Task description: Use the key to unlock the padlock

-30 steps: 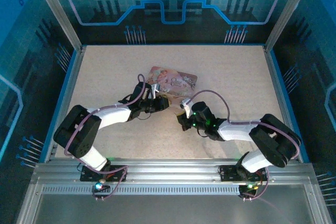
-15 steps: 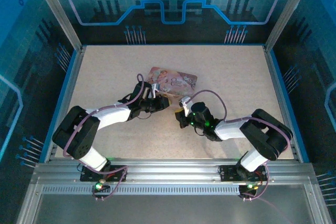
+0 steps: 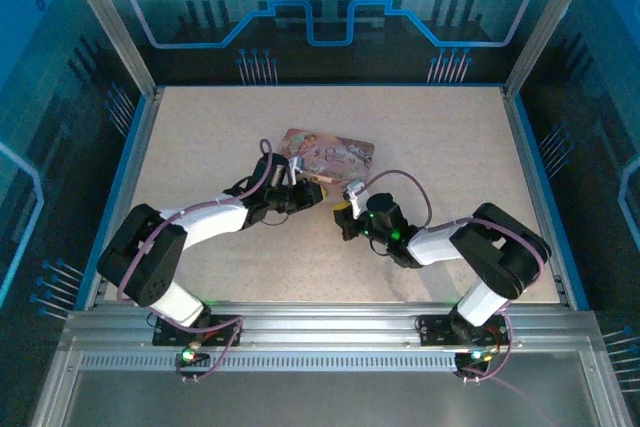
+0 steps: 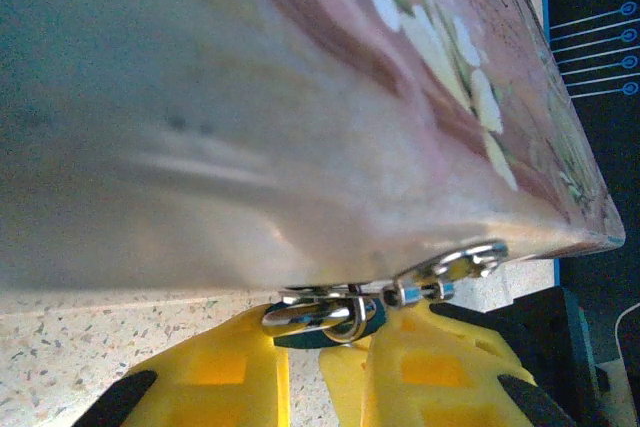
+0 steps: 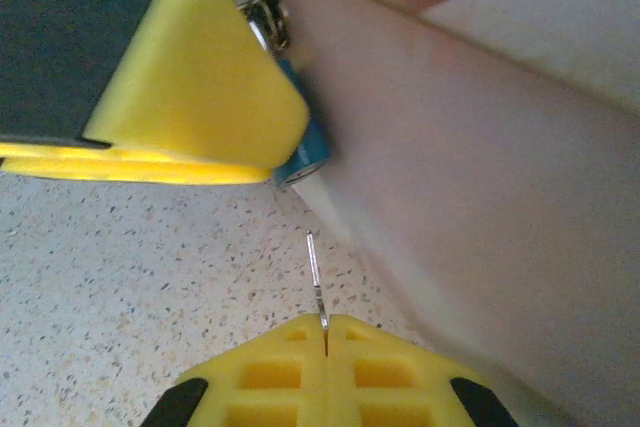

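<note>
Both arms reach from their bases at the near edge inward across the table (image 3: 430, 127), and their grippers face each other near its middle. The right gripper (image 5: 325, 332) has its yellow fingers pressed fully together, pinching the base of the key (image 5: 315, 272). The key is a thin shiny sliver that stands up out of the seam between the two pads, clear of the speckled tabletop. From above, the right gripper (image 3: 345, 215) sits just right of the left gripper (image 3: 305, 197) with a small gap between them. The key is too small to make out in that view. In the right wrist view the key's tip points at the left gripper's yellow finger (image 5: 190, 97) and stops short of it, not touching. A rounded blue part (image 5: 305, 159) sticks out at that fingertip. It belongs to the padlock. The left gripper (image 4: 322, 342) is closed down to a narrow gap and clamps the padlock (image 4: 320, 315). The padlock shows as shiny metal loops at the fingertips, just above the table and against the lower edge of the box (image 4: 300, 97). A small metal clasp (image 4: 450, 269) lies just to the right of the padlock, along the same edge of the box. The box, pink with a printed picture, lies flat directly beyond both grippers, and its near edge is beside the left fingers. Beyond it the tabletop runs to the blue-lit back wall.
</note>
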Motion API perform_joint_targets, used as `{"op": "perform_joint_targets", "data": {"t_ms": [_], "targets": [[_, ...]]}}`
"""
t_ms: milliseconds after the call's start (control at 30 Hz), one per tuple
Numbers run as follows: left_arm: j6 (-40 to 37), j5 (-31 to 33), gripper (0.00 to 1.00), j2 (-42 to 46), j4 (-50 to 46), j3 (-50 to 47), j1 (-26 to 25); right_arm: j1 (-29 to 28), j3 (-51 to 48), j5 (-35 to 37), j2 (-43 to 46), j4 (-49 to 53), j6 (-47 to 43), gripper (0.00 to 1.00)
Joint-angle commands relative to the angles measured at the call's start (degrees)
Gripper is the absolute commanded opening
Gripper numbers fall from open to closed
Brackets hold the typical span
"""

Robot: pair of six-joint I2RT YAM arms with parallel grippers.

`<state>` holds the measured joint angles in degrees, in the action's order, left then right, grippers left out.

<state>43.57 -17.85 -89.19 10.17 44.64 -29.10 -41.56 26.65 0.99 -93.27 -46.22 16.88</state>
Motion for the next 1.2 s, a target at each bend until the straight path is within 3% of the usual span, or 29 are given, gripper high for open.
{"op": "perform_joint_targets", "data": {"t_ms": [0, 1167], "targets": [[0.3, -1.6, 0.09, 2.3, 0.4, 2.4, -0.4, 0.5, 0.9, -1.5, -1.2, -2.9, -0.3, 0.00], [0.2, -1.1, 0.07, 2.7, 0.7, 1.9, -0.5, 1.7, 1.1, -3.4, -0.7, -4.9, 0.6, 0.00]]}}
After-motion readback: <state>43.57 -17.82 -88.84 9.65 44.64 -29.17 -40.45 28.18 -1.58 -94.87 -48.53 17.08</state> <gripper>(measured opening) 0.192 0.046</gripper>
